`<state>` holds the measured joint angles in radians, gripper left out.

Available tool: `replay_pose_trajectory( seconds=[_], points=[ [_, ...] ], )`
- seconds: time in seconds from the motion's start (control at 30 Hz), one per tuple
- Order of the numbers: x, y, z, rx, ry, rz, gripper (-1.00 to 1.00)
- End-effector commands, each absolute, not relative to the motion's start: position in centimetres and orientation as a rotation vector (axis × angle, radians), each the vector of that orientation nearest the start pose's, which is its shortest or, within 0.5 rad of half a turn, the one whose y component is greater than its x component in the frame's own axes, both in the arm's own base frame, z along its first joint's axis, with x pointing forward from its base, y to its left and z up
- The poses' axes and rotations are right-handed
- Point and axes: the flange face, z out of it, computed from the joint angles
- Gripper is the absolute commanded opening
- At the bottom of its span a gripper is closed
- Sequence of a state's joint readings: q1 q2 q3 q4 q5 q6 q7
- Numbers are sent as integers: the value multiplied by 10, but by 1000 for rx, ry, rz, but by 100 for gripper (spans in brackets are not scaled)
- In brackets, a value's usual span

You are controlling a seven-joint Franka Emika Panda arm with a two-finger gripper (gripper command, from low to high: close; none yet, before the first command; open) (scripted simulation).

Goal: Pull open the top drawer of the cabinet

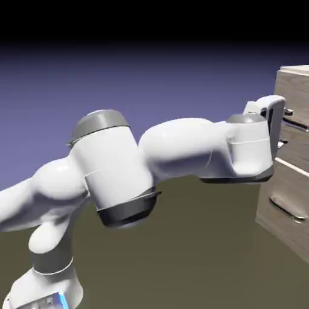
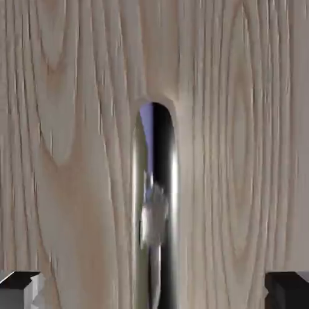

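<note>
My fingers (image 2: 154,291) are apart, astride the top handle (image 1: 294,124) at the exterior view's right, on the near cabinet's (image 1: 293,211) upper drawer (image 1: 296,90) — centre, close squarely, then pull straight back — no twisting.

Glossy metallic handle (image 2: 174,211), wood-grain drawer (image 2: 235,151).

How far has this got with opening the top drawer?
The approach looks done: the arm reaches the cabinet, and the claw stands open, one finger tip on each side of the top drawer's handle. Lining up on that handle seems to be in hand. Left: closing on it and pulling, since the top drawer shows no clear sign of being open.
</note>
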<state>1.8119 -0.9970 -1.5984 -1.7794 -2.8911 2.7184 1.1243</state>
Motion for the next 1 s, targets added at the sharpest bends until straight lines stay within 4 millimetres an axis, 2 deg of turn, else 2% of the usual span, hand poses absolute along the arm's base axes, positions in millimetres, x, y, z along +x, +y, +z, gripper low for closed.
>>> replay_pose_trajectory(
  seconds=[0.0, 0.1, 0.13, 0.17, 0.37, 0.97],
  points=[
    [642, -69, 465, 1761, 728, 1762, 0],
    [666, -68, 464, 1760, 730, 1761, 0],
    [666, -68, 464, 1760, 730, 1761, -100],
    [666, -68, 464, 1760, 730, 1761, -100],
    [616, -68, 464, 1760, 730, 1761, -100],
    [440, -68, 464, 1760, 730, 1761, -100]
  ],
)
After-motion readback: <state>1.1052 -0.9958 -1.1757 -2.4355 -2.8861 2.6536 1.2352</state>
